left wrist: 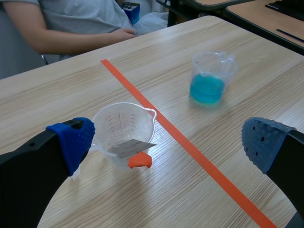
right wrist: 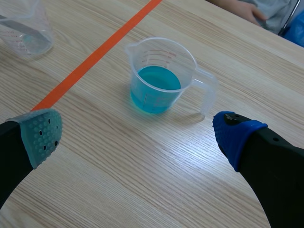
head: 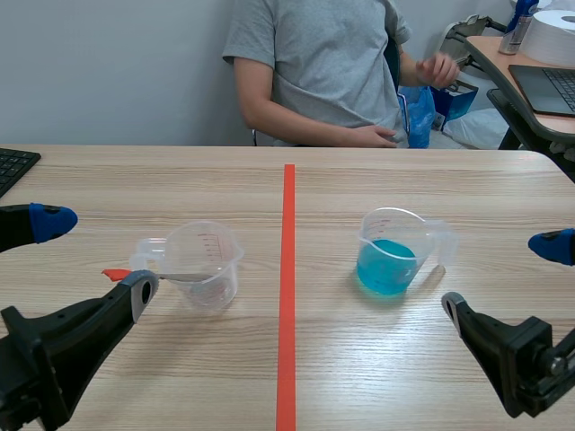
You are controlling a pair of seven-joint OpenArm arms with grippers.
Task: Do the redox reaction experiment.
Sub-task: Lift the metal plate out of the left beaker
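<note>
The scene view looks from between the arms, low over the table (head: pixel 180 171), facing a person (head: pixel 323 63) at the far edge. The left wrist view looks down, close on the clear measuring cup (left wrist: pixel 116 121); the right wrist view looks down, close on the measuring cup of blue liquid (right wrist: pixel 159 76). All three views share both cups and the orange tape line (head: pixel 288 269).
</note>
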